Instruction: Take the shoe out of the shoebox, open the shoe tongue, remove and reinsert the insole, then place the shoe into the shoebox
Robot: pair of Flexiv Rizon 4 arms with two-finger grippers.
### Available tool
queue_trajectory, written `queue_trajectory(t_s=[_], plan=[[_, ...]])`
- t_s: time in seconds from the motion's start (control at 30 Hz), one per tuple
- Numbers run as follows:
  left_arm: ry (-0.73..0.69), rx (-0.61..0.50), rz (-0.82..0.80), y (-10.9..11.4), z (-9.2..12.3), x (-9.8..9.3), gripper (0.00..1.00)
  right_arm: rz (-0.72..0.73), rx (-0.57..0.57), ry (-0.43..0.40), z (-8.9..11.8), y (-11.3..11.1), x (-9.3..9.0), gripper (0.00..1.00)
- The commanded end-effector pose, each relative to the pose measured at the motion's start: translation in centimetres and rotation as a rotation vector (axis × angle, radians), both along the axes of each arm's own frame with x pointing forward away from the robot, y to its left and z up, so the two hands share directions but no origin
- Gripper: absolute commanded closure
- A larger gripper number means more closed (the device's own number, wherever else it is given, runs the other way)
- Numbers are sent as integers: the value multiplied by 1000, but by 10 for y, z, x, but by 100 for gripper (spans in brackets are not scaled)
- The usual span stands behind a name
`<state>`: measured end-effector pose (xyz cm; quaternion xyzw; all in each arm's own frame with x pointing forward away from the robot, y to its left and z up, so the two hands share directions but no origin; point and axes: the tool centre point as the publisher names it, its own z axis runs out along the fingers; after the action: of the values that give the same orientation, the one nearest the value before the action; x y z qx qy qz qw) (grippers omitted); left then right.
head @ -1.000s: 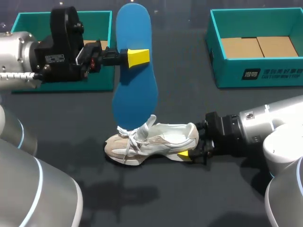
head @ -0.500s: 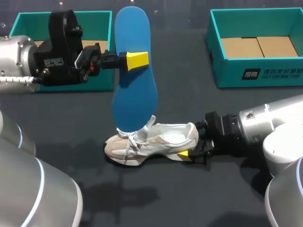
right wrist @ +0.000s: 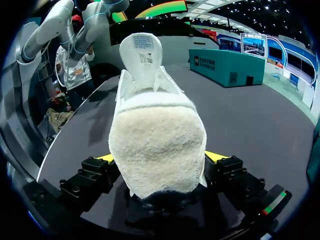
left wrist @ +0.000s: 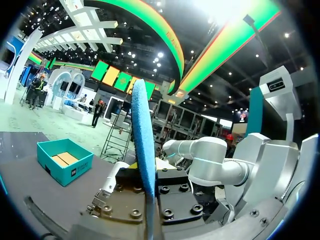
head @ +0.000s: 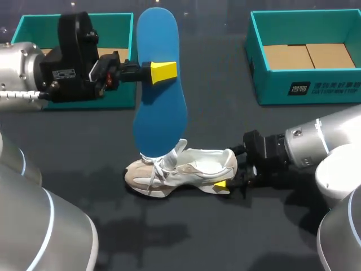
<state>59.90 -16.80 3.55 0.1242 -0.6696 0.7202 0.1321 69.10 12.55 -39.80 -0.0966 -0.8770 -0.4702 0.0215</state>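
A blue insole (head: 161,107) hangs upright with its toe end well above the white and beige shoe (head: 180,169), which lies on the dark table with its toe to the left. My left gripper (head: 163,70) is shut on the insole's upper part; in the left wrist view the insole (left wrist: 142,135) stands edge-on between its fingers. My right gripper (head: 224,176) sits low at the shoe's heel. In the right wrist view the fleecy heel (right wrist: 155,135) fills the space between the spread yellow tips of the right gripper (right wrist: 160,157), which is open.
A teal shoebox (head: 34,25) stands at the back left, behind my left arm. A second teal shoebox (head: 304,90) with a cardboard floor stands at the back right. Dark table surface lies in front of the shoe.
My right gripper's fingers have spread a little wider around the heel and that arm has shifted slightly. The left arm stayed put.
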Motion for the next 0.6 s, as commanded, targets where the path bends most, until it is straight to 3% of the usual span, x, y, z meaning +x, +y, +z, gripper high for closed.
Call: queue_trajectory(t_s=[0.03,0.3,0.47,0.6], plan=[[0,-2,1,-1,-1,0,100,9,-132,47,13,-9,-2,0],[0,-2,1,-1,-1,0,100,14,-320,152,26,-25,-2,0],[0,-2,1,-1,-1,0,100,24,-564,327,37,-27,-1,0],[0,-2,1,-1,-1,0,100,24,-564,327,37,-27,-1,0]])
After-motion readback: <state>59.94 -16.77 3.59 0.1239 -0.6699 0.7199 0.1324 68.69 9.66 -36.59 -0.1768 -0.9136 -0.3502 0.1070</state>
